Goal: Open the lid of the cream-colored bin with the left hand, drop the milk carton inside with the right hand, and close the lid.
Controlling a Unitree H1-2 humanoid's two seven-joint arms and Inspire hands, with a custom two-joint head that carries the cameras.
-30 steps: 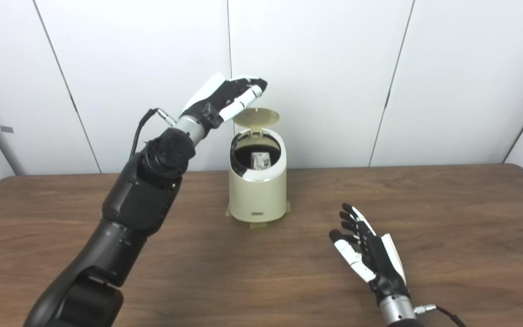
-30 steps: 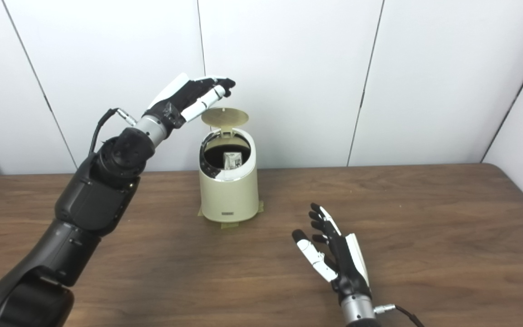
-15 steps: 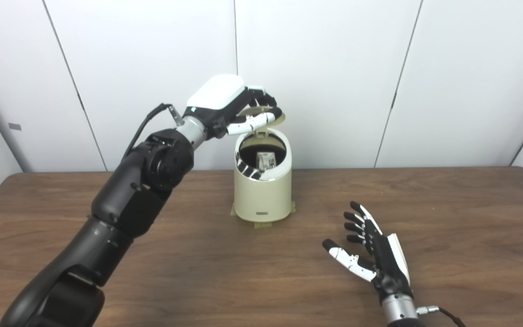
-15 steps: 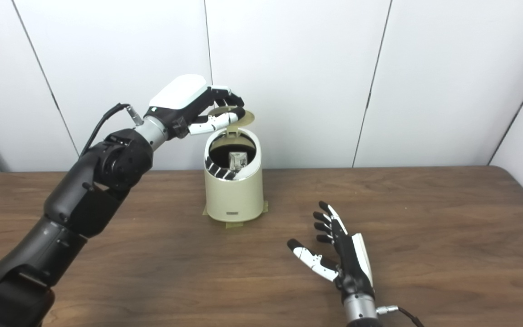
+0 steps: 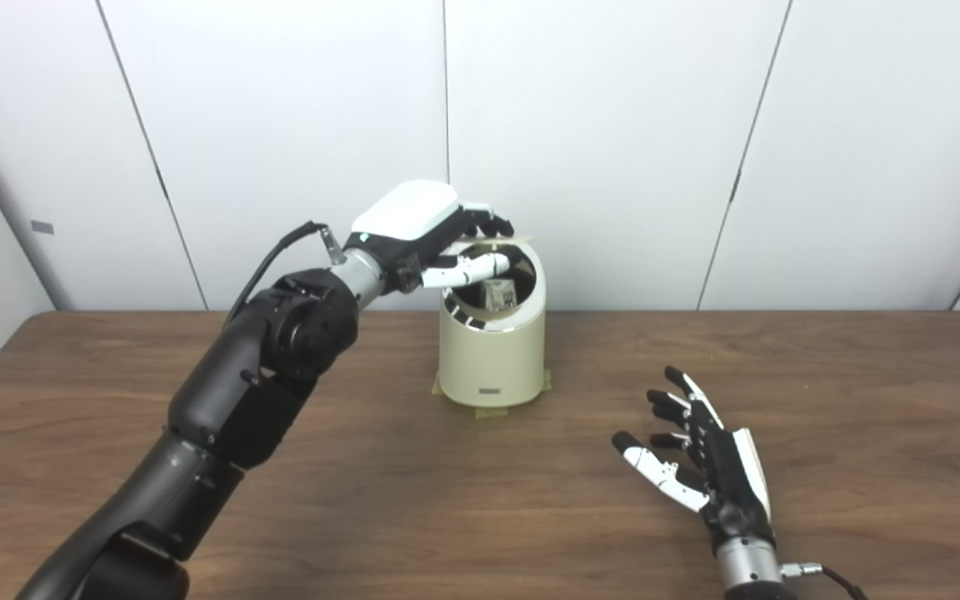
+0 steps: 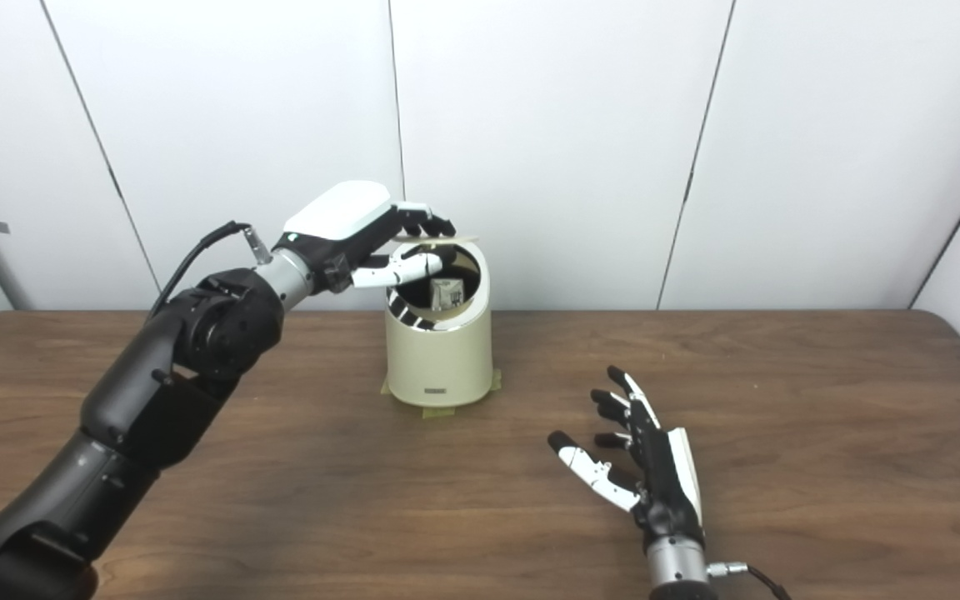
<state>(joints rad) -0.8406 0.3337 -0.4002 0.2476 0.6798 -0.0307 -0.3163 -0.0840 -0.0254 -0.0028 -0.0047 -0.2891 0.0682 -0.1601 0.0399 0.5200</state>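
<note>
My left robot hand (image 5: 426, 229) reaches in from the left, palm down, over the top of the cream-colored bin (image 5: 492, 350). Its fingers (image 5: 488, 223) lie spread on the upper face of the lid (image 5: 503, 242), and the thumb (image 5: 467, 271) sticks out beneath, across the bin's opening; it grips nothing, only presses flat on the lid. The lid is tilted low over the mouth, nearly level, with a gap still open at the front. Through that gap I see the milk carton (image 5: 498, 294) standing inside the bin, against the dark interior. The bin stands upright near the back edge of the tabletop (image 5: 363, 467), on a patch of tape at its base. To the right, well apart from the bin and nearer to me, my right robot hand (image 5: 709, 467) rests just above the wood, palm turned inward, fingers wide apart and empty.
</note>
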